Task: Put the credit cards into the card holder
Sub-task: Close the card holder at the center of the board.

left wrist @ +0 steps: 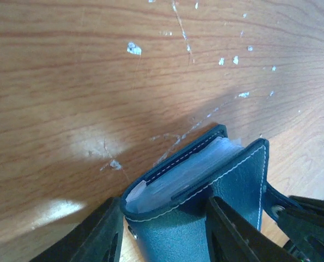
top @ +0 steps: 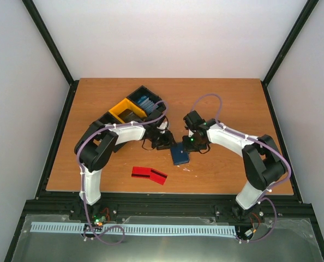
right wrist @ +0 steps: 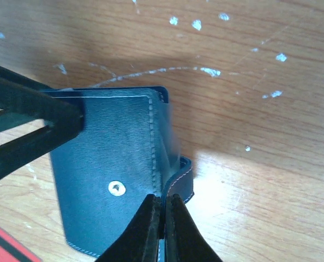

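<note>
On the brown wooden desk (top: 233, 98) I judge I am at the opening step: no card is in yet. The black and yellow plastic bins (top: 118, 113) sit at 11 o'clock from the desk's middle. Their black compartment holds blue items (top: 144, 101) that I cannot make out.

The small dark navy folding card holder (top: 180, 155) lies near the middle, between my pincers. My left pincer (left wrist: 165, 240), at its 10 o'clock, has its jaws spread round the folded body and against it, gripping as far as I can tell. My right pincer (right wrist: 162, 213), at its 1 o'clock, is pinched on the thin edge of the cover flap (right wrist: 178, 180).

The flat red plastic credit cards (top: 149, 174), dark-striped, lie together at 7 o'clock from the holder, apart from it. The holder's pale inner pockets (left wrist: 178, 174) show no red.

Next, I judge, the flap must be drawn wide while the left holds firm. Then one pincer must release to fetch a card. The small silver snap stud (right wrist: 117, 188) lies bare.
</note>
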### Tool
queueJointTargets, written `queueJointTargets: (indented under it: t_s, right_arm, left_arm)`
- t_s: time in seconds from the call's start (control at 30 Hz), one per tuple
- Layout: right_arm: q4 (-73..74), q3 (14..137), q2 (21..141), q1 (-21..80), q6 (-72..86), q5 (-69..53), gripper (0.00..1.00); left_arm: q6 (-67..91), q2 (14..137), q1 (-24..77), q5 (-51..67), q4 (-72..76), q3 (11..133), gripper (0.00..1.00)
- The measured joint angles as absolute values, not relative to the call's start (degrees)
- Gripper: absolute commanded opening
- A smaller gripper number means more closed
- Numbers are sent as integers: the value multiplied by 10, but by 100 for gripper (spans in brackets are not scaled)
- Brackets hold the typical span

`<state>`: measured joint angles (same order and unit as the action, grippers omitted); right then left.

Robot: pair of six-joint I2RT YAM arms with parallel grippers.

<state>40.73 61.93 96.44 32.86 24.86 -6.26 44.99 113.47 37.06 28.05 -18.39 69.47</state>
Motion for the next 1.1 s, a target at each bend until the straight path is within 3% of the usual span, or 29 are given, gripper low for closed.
queueJointTargets:
  t_s: [0.13,1.1]
  right_arm:
    - [387,610,947,318,256,-88,3]
    - [302,570,977,280,231,-225,3]
  left_arm:
    - [446,1143,378,251,-207,711,33]
    - [438,1147,387,222,-220,721,34]
